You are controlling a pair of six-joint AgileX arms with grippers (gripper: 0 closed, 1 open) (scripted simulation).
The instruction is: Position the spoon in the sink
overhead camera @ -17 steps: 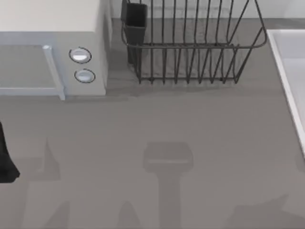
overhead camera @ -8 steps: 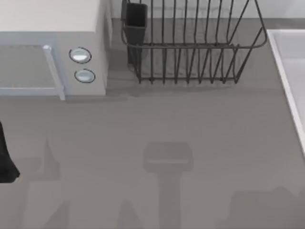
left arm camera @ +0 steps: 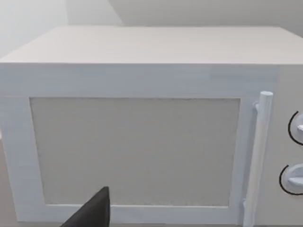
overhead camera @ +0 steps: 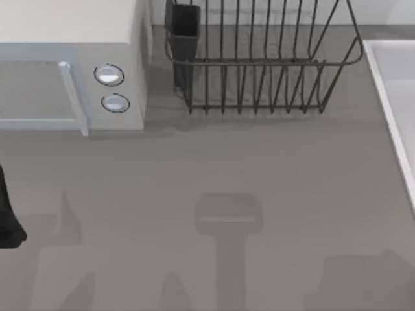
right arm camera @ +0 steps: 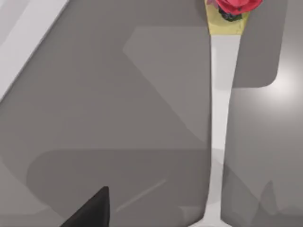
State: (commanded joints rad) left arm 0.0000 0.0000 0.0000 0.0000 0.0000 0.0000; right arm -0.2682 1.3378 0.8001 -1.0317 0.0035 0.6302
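Spoon (right arm camera: 221, 118) lies flat on the grey table (overhead camera: 259, 162), not yet lifted and not in the sink; the task looks barely begun, with grasp, carry and release all left. In the right wrist view one dark fingertip of the right gripper (right arm camera: 92, 210) sits in the near corner, well to the side of the pale handle and not touching it. Whether its fingers are apart or together cannot be told.

The handle runs away from that fingertip, narrow near the bowl end and widening toward a yellow band topped by a red ornament (right arm camera: 234, 5). Probably a decorated handle end, though it is cut off at the frame edge.

Sink (overhead camera: 395, 103) stands at the table's right edge, its raised rim facing the open surface; that rim must be cleared on the way in.

Left gripper (left arm camera: 92, 213) is parked close before the microwave (left arm camera: 142, 132), one dark finger in view, state of the fingers not readable. Farther off, the dish rack (overhead camera: 259, 65) stands between microwave and sink, seemingly clear of any path.
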